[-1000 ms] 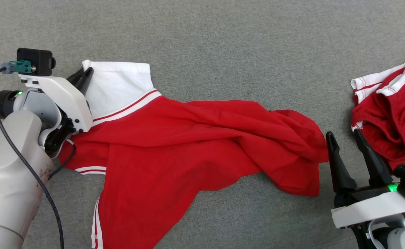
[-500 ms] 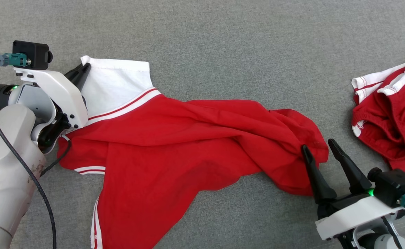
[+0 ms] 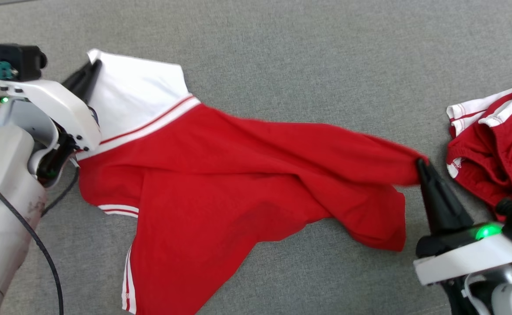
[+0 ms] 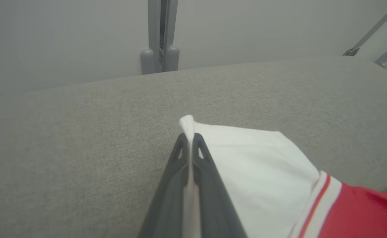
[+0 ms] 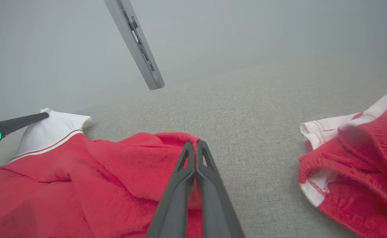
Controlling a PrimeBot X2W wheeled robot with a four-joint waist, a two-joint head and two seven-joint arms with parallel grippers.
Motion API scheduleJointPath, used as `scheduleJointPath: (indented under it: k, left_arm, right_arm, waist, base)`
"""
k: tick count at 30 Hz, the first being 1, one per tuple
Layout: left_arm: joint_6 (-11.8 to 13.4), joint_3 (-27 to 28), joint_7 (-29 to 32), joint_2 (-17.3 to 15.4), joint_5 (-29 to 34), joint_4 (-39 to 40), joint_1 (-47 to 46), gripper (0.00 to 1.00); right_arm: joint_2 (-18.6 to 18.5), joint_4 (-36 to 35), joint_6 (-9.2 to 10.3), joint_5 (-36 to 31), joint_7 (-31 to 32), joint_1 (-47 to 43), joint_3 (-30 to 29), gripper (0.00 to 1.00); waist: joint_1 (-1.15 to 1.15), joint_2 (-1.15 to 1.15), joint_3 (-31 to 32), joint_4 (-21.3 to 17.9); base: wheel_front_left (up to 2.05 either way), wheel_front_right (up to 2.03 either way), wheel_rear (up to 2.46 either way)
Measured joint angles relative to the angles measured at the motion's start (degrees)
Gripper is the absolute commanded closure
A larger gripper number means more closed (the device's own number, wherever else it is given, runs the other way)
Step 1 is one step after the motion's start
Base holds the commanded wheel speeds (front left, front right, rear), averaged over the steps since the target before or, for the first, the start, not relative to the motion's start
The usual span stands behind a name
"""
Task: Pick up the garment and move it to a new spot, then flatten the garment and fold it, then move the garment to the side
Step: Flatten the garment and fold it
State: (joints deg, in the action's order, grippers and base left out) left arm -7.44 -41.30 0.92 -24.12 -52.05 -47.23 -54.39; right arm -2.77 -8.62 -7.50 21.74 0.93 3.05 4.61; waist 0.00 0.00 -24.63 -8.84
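Left pincer (image 3: 90, 70) clamps the white corner and right pincer (image 3: 421, 165) clamps the opposite red edge, so the garment (image 3: 247, 175) stretches between them across the middle of the grey cushion (image 3: 282, 52), ready for carrying.

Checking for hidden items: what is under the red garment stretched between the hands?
The grey cushion extends from beneath the red garment on every side. Whatever lies under its middle is covered by cloth. The left hand and right hand are shut on its ends.
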Motion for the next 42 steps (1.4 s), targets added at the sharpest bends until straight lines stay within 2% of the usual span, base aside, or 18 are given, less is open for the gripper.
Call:
scheduleJointPath:
  k: [6,10,15,21,27,35,42]
  left_arm:
    - [0.0,1.4,-4.3,-1.9,0.0,3.9,-2.0,1.00]
    - [2.1,2.7,-5.8,-3.8,0.6,10.5,-3.7,1.00]
    - [7.3,5.1,-7.4,-6.7,2.2,21.3,-5.8,1.00]
    - [13.7,7.6,-6.1,-10.5,4.1,35.9,-7.9,1.00]
    - [17.5,8.9,-3.1,-13.3,4.7,44.1,-8.8,1.00]
    - [19.4,8.7,-0.4,-14.1,4.6,48.6,-8.8,1.00]
    - [18.0,7.6,0.7,-11.6,4.6,42.3,-13.5,1.00]
  right_arm:
    - [-0.7,-3.5,0.00,1.3,-0.6,5.6,-3.1,1.00]
    - [-2.1,-3.8,0.00,1.7,-0.5,14.1,-3.4,1.00]
    - [-4.6,-1.3,0.00,2.5,-0.3,24.9,-2.6,1.00]
    - [-7.3,0.3,0.00,3.0,0.5,33.9,-2.7,1.00]
    - [-8.6,1.8,0.00,3.5,2.2,38.5,-2.7,1.00]
    - [-9.3,7.3,0.00,5.1,4.1,41.8,-1.5,1.00]
    - [-9.5,16.6,0.00,6.5,4.0,50.2,1.0,1.00]
  waist:
    - [0.00,0.00,2.7,0.4]
    - [0.00,0.00,5.3,1.5]
    - [0.00,0.00,8.3,3.6]
    - [0.00,0.00,11.7,6.0]
    - [0.00,0.00,14.0,7.3]
    - [0.00,0.00,14.1,8.1]
    - [0.00,0.00,12.2,8.5]
  base:
    - [0.00,0.00,0.00]
    - [0.00,0.00,0.00]
    - [0.00,0.00,0.00]
    - [0.00,0.00,0.00]
    - [0.00,0.00,0.00]
    - [0.00,0.00,0.00]
    - [0.00,0.00,0.00]
